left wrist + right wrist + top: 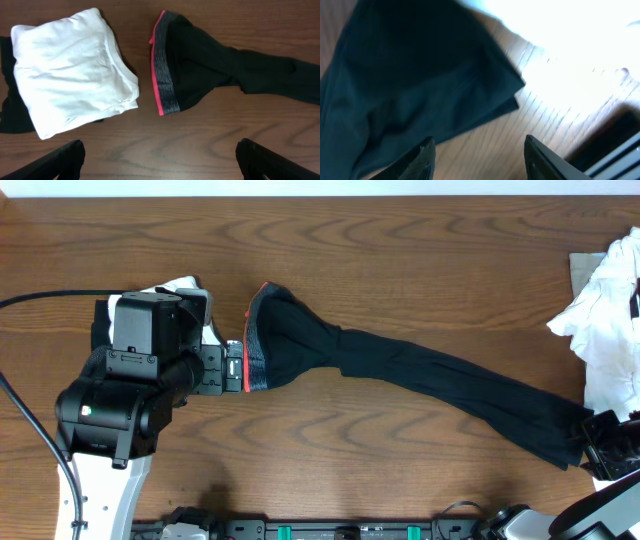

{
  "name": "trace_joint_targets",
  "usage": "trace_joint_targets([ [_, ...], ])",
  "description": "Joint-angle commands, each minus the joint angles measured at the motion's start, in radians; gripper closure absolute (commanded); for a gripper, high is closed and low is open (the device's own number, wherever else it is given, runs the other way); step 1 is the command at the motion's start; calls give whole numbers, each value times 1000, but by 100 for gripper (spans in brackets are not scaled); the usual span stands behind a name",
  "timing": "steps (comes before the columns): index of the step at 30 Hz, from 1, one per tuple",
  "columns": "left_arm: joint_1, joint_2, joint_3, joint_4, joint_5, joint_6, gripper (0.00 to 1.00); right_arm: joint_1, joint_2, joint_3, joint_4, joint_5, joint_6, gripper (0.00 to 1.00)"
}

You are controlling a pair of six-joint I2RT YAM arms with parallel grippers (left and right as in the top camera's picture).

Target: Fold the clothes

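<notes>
Long black trousers (400, 370) lie stretched across the wooden table, the grey-and-red waistband (255, 340) at the left and the leg ends (565, 442) at the lower right. My left gripper (232, 368) hovers just left of the waistband (162, 70), wide open, with bare wood between its fingers (65, 161). A folded white garment (70, 80) lies beside the waistband, partly under my left arm (150, 330). My right gripper (477, 155) is open at the trouser leg end (420, 75), its left finger (420, 160) at the cloth's edge, holding nothing.
A loose pile of white clothes (610, 310) sits at the right edge. Another black garment (7, 100) pokes out under the folded white one. The table's front edge with the arm mounts (340, 530) runs along the bottom.
</notes>
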Motion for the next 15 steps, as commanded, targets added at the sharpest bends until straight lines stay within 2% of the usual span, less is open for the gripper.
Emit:
trace_joint_targets([
  [1,-3,-5,10,-2,3,5,2,-8,-10,-34,50,48,82,46],
  [5,-3,-5,10,-3,3,5,2,-8,-10,-64,117,50,101,50],
  [15,-3,-5,10,-3,3,5,2,-8,-10,-142,243,53,140,50],
])
